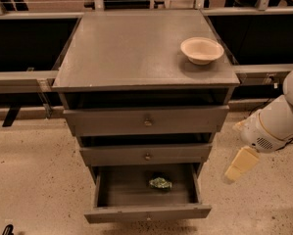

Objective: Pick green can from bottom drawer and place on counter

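The green can [160, 183] lies on its side inside the open bottom drawer [146, 213], right of the middle. The counter [136, 53] is the flat grey top of the cabinet. My gripper [240, 165] hangs from the white arm at the right of the cabinet, level with the bottom drawer and outside it, pointing down and left. It holds nothing that I can see.
A cream bowl [202, 50] sits on the counter's right rear part. The two upper drawers [146, 121] are shut or nearly shut. Metal rails [18, 77] run left and right of the cabinet. Speckled floor surrounds it.
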`<state>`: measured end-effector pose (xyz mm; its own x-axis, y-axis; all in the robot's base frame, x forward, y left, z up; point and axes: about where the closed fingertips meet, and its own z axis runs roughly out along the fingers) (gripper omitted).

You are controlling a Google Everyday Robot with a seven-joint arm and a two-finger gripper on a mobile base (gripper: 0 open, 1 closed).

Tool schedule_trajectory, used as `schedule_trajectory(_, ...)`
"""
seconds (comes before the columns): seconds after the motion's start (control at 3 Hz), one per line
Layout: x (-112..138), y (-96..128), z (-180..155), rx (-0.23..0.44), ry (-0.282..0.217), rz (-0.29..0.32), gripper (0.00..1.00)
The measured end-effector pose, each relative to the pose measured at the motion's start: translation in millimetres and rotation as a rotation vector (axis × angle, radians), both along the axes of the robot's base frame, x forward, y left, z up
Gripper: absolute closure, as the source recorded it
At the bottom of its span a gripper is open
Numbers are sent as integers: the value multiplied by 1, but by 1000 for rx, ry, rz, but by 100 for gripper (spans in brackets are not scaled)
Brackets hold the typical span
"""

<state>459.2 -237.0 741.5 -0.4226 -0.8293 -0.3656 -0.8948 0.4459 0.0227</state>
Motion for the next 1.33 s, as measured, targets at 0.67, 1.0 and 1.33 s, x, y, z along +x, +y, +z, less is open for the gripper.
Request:
schedule_trajectory(0.67,6,2,-82,-125,-42,-28,0)
schedule_trajectory(1.0,-8,17,-157,-85,-57,-14,0)
schedule_trajectory(1.33,-13,7,-199,5,-83,-85,0)
